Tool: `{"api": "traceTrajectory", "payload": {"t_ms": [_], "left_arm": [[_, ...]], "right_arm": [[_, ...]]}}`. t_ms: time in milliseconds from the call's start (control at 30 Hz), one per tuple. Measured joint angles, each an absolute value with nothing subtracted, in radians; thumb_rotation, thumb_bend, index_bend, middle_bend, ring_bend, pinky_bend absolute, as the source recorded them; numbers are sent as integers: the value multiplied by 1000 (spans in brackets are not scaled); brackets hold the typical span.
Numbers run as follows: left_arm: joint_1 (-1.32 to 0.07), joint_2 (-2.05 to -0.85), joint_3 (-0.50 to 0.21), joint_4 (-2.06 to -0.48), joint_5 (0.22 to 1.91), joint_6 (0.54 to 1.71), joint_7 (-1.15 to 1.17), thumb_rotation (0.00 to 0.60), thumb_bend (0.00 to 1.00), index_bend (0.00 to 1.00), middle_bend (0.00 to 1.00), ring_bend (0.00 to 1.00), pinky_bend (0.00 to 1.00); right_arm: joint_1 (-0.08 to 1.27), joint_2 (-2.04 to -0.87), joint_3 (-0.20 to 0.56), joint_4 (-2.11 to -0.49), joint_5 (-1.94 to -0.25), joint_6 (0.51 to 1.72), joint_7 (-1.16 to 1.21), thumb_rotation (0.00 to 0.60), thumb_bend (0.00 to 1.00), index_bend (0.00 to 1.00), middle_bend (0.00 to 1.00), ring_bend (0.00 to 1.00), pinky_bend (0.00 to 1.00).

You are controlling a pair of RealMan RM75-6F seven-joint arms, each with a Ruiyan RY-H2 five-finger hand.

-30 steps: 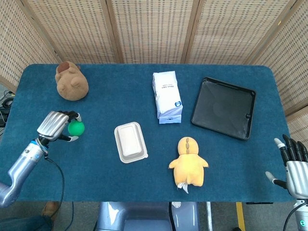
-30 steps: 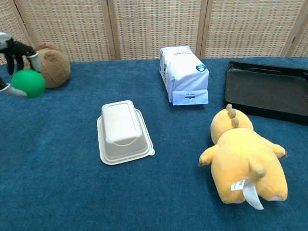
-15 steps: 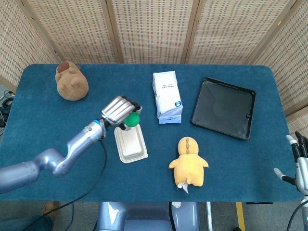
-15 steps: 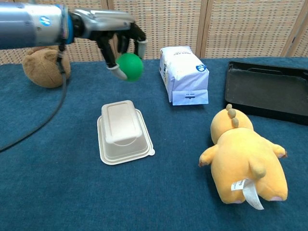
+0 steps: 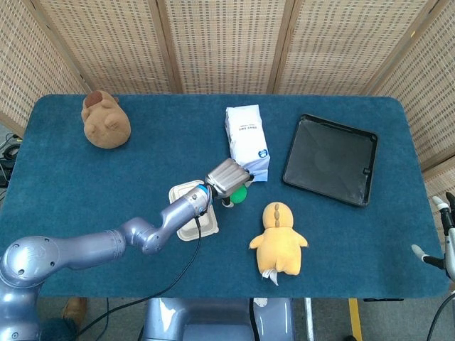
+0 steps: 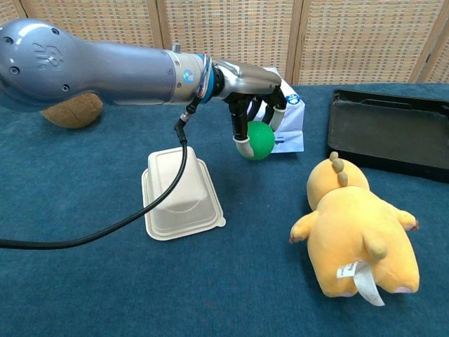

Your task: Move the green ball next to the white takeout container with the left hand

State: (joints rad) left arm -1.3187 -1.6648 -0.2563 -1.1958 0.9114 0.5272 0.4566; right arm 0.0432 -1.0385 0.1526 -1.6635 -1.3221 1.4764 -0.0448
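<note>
My left hand [image 5: 227, 178] [image 6: 254, 98] grips the green ball [image 5: 239, 194] [image 6: 260, 140] from above, with its fingers curled around the ball. The ball hangs just right of the white takeout container [image 5: 192, 211] [image 6: 179, 192], between it and the white bag. Whether the ball touches the table I cannot tell. My left arm reaches across above the container. My right hand [image 5: 446, 234] shows only partly at the right edge of the head view, with its fingers spread and nothing in it.
A white bag [image 5: 247, 142] [image 6: 270, 109] lies just behind the ball. A yellow plush toy [image 5: 279, 240] [image 6: 356, 235] lies to the right front, a black tray [image 5: 330, 158] [image 6: 389, 130] at the right, a brown plush toy [image 5: 104, 120] [image 6: 69, 114] at the far left.
My left hand has carried the green ball rightward, from the table's left side, over the container, down to its right side. My right hand has slid further out of the frame.
</note>
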Motion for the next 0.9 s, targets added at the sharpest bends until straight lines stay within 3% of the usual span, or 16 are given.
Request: {"api": "traceTrajectory", "payload": {"t_ms": [467, 633, 900], "left_arm": [[-1404, -1742, -144, -1087, 723, 514, 547, 600, 191, 480, 470, 445, 378], [-1416, -1743, -114, -1086, 679, 514, 560, 600, 191, 474, 470, 444, 314], [-1432, -1737, -74, -1102, 625, 539, 590, 600, 191, 464, 466, 438, 296]], "right_arm": [[37, -1031, 155, -1662, -1312, 1480, -25, 600, 0, 98, 0, 0, 0], [38, -1031, 156, -1661, -1310, 1478, -23, 600, 0, 98, 0, 0, 0], [38, -1030, 156, -1661, -1311, 1478, -21, 600, 0, 99, 0, 0, 0]]}}
